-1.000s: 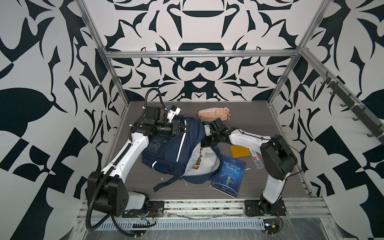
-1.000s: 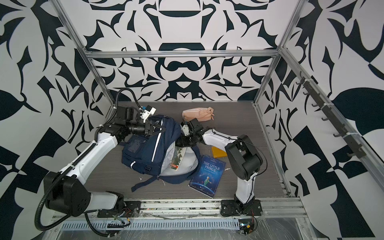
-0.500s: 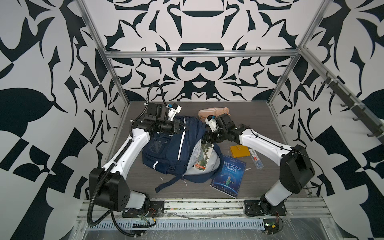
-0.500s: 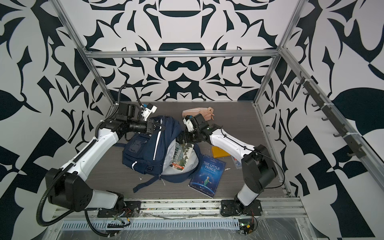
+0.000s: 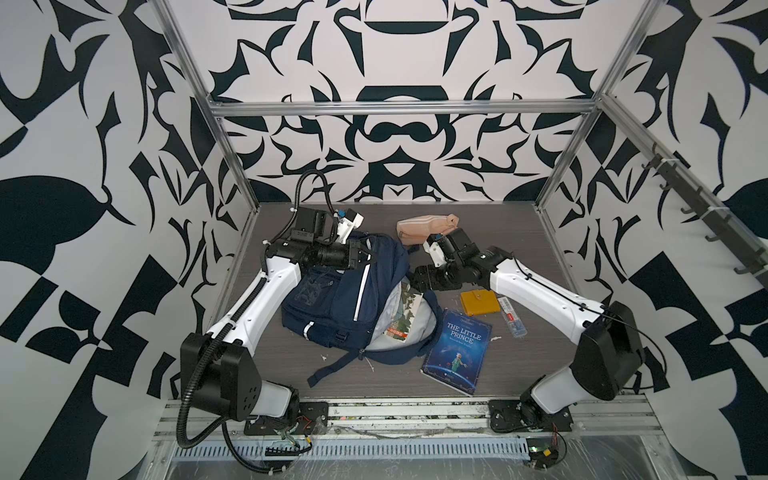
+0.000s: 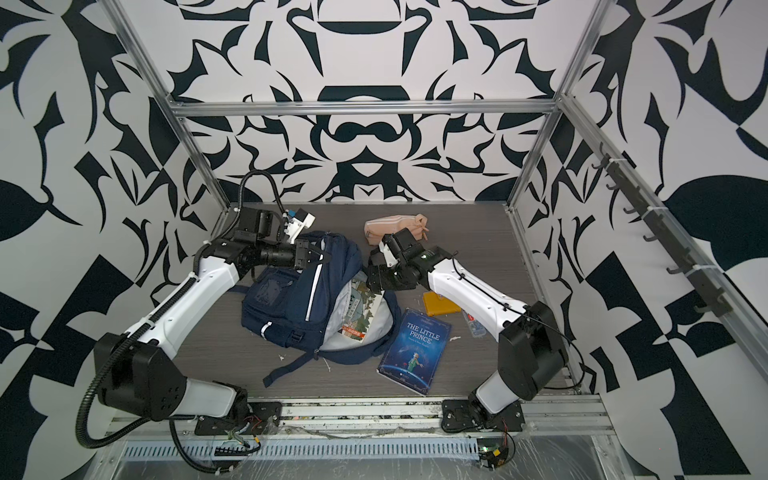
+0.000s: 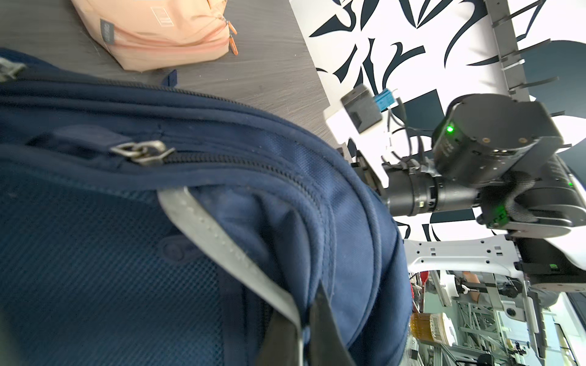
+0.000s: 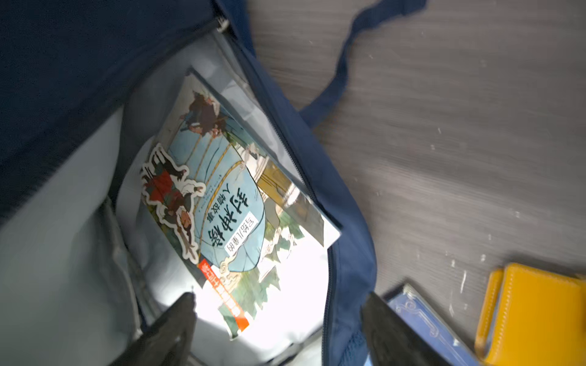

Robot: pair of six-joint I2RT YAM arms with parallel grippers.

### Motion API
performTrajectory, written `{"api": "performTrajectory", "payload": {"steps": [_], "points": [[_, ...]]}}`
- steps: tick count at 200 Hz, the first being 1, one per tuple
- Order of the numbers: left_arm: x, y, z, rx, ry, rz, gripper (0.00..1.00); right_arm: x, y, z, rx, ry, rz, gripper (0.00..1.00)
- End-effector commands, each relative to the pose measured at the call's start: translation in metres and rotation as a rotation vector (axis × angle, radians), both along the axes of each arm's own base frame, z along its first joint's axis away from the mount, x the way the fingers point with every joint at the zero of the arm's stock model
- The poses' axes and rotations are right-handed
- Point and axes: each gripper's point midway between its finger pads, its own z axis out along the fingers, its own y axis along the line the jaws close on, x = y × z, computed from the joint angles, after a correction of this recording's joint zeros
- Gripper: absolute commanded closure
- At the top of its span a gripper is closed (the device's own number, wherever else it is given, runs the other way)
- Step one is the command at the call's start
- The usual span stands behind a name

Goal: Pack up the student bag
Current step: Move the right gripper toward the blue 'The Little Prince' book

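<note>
Finds the right arm (image 5: 540, 291) stretched long now, elbow swung away from the student bag (image 5: 332, 299) and lower than a second back, wrist hardly shifted from beside the bag's mouth. Finds the left arm (image 5: 257, 299) and the bag only slightly shifted in that time, the book inside showing more of its cover.

In both top views, shows the bag lying on the desk (image 5: 519, 249) between the arms, mouth gaping toward the right arm, an illustrated book (image 6: 361, 307) lodged against the grey lining. Places the left jaws at the bag's top, clenched on the fabric, probably to hold the mouth up and open for loading. Leaves a blue book (image 5: 455, 353), a yellow wallet (image 5: 480, 302) and a peach pouch (image 5: 424, 226) outside the bag, all near its open side, so reads as only partly packed.

From the left wrist, looks along the bag's zipped top (image 7: 190, 221), with the pouch (image 7: 158, 35) just beyond the bag.

From the right wrist, looks down into the bag's mouth onto the illustrated book (image 8: 228, 202). Shows the right jaws released, fingers (image 8: 171, 329) apart above the book with nothing between them, likely free for the blue book (image 8: 421, 323) or wallet (image 8: 539, 310) beside the bag.
</note>
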Motion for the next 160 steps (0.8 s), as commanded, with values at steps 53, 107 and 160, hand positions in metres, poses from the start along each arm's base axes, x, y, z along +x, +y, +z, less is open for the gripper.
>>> {"api": "performTrajectory", "payload": {"steps": [53, 107, 160], "points": [[-0.004, -0.001, 0.027, -0.056, -0.09, -0.019, 1.0, -0.015, -0.03, -0.047, -0.221, 0.07, 0.063, 0.15], [-0.002, -0.002, 0.027, -0.062, -0.09, -0.014, 1.0, -0.003, -0.036, -0.076, -0.505, 0.043, 0.192, 0.05], [-0.003, -0.002, 0.027, -0.053, -0.097, -0.026, 1.0, 0.039, -0.077, -0.055, -0.843, -0.138, 0.092, 0.4]]}}
